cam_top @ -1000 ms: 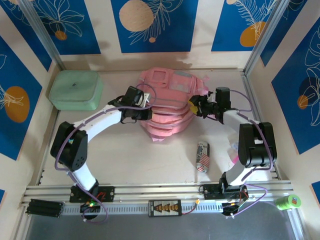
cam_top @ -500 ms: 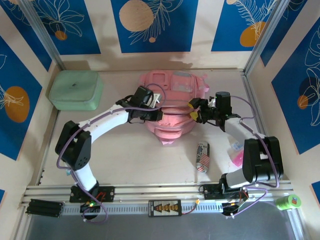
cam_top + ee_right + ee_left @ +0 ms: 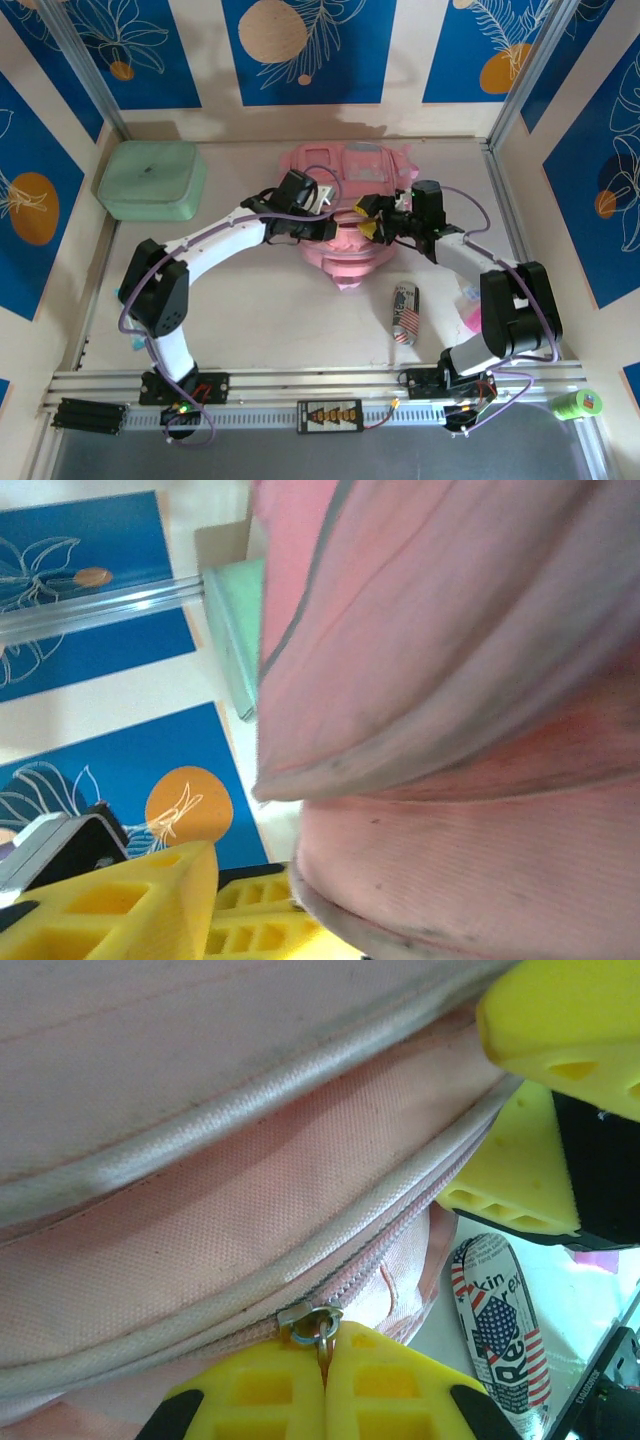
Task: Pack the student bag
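The bench [image 3: 260,310] carries the whole job, walled in on three sides by blue patterned panels.

The student bag [image 3: 350,165] lies at the middle rear of the bench, slumped in soft pink folds. Its near edge is raised between the two arms. Judgement: it sits there because both arms can reach it, one at each side of the opening.

The green case [image 3: 152,180] rests at the rear left, well apart from the bag. Nothing holds it, so it is presumably waiting to be packed.

The left pincer [image 3: 328,228] is at the middle of the bag's front. The left wrist view shows its yellow pads pressed together on the zip pull. Judgement: this grip is meant to run the slider along the track.

The right pincer [image 3: 372,218] meets the bag from the right side. Its yellow fingers stand somewhat apart, with the bag's piped seam running between them. They only flank the seam and do not yet clamp it. Judgement: it is placed there to steady the fabric against the pull on the zip.

The can [image 3: 404,313], printed with stars and stripes, lies on its side on the bench near the bag's front edge, untouched.

The zip pull [image 3: 318,1322], a small metal ring on the slider, is caught at the tips of the left pads.
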Controlling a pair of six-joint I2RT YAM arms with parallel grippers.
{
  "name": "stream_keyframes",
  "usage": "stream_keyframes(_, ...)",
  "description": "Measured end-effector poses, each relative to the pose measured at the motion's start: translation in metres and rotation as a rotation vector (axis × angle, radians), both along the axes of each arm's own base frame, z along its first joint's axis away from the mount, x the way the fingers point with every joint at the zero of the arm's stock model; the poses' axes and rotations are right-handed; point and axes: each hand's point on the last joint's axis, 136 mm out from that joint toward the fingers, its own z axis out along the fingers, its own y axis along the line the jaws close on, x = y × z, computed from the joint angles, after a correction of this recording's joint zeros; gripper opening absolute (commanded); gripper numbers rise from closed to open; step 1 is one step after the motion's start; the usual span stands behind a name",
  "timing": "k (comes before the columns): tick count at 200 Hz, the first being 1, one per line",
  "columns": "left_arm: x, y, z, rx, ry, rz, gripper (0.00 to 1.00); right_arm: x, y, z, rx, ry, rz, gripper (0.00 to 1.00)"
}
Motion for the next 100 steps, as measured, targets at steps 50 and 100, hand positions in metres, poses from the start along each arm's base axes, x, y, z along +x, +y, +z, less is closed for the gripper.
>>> stream_keyframes(50, -0.001, -0.004, 0.0, 0.001, -0.003, -0.003, 0.0, 0.005, 0.009, -0.001, -0.008, 0.023, -0.02, 0.34)
stream_keyframes(100, 0.005, 0.012, -0.011, 0.087, -0.052, 0.0, 0.0, 0.012, 0.011, -0.01, -0.053, 0.071, -0.037, 0.1)
